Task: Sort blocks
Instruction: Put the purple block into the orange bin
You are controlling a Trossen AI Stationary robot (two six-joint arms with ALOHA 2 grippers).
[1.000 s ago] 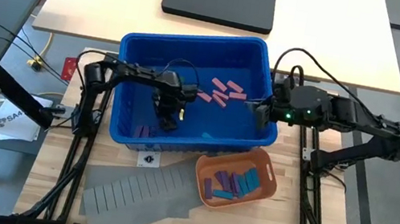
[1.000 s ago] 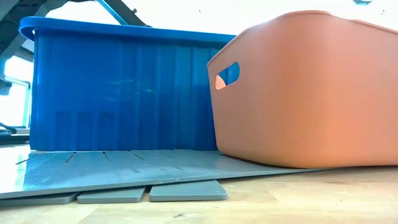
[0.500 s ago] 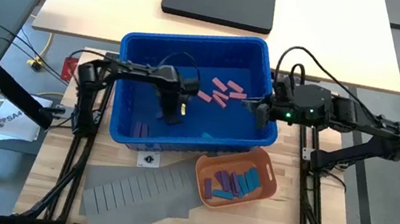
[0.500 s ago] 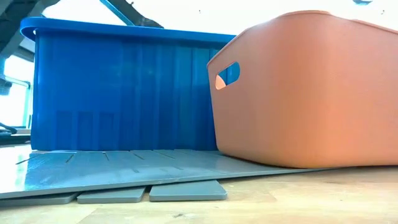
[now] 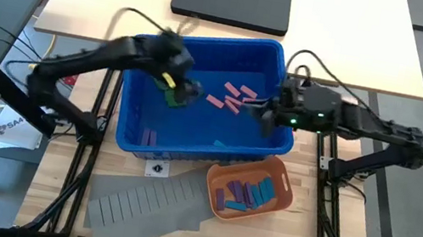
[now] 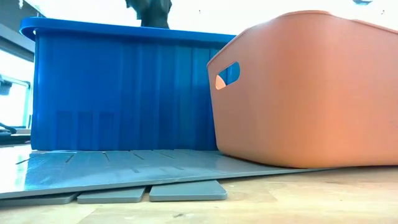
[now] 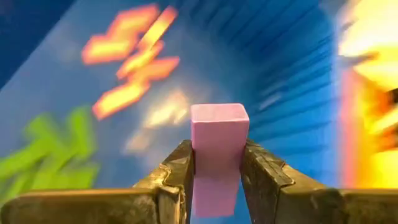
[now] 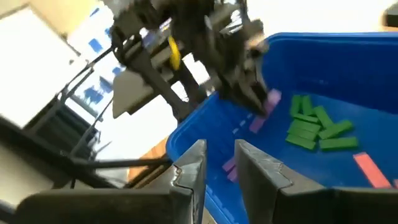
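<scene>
Presently we list: left fingers [image 7: 216, 180] clamped on a purple block [image 7: 217, 155], raised above the blue bin [image 5: 132, 141] for transfer; right fingers [image 8: 219, 163] slightly parted, empty, waiting.

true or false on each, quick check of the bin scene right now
1. The left gripper is shut on a purple block. True.
2. The orange tray holds green blocks. False: it holds purple and blue ones.
3. Green blocks lie inside the blue bin. True.
4. The right gripper carries a block. False: nothing is seen between its fingers.
5. The grey divider sheet is inside the bin. False: it lies on the table by the tray.
</scene>
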